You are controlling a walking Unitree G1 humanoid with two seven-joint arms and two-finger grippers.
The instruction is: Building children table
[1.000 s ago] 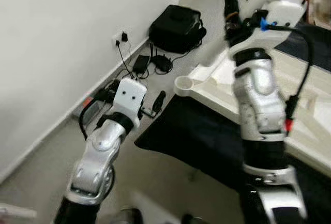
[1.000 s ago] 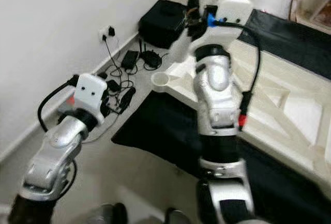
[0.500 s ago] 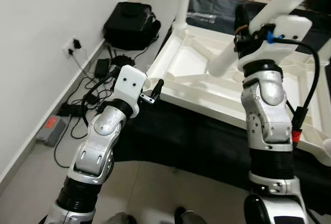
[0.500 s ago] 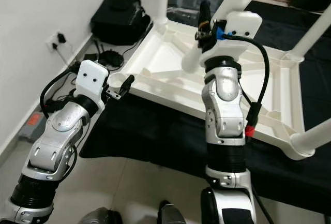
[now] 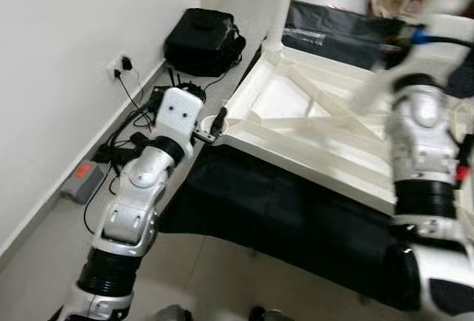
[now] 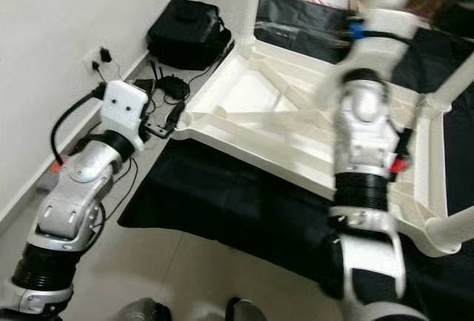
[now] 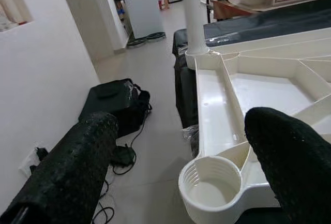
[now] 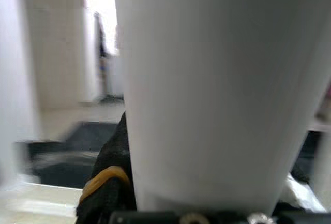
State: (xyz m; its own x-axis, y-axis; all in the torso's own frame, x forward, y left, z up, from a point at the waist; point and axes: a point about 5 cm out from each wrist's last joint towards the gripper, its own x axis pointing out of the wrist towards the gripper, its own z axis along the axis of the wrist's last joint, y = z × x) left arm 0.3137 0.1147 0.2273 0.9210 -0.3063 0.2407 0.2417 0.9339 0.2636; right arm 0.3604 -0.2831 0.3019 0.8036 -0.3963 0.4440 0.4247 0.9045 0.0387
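Left wrist view: the left gripper (image 7: 181,157) hangs spread beside the empty corner socket (image 7: 209,188) of the upturned table (image 5: 311,124) on its dark mat (image 5: 281,210). Right gripper (image 8: 170,211) clamps a white leg (image 8: 217,89); I'd bring it upright over that socket, then press.

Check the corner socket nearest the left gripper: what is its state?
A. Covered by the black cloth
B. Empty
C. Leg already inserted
B. The left wrist view looks straight into the socket, open and hollow, between the left gripper fingers.
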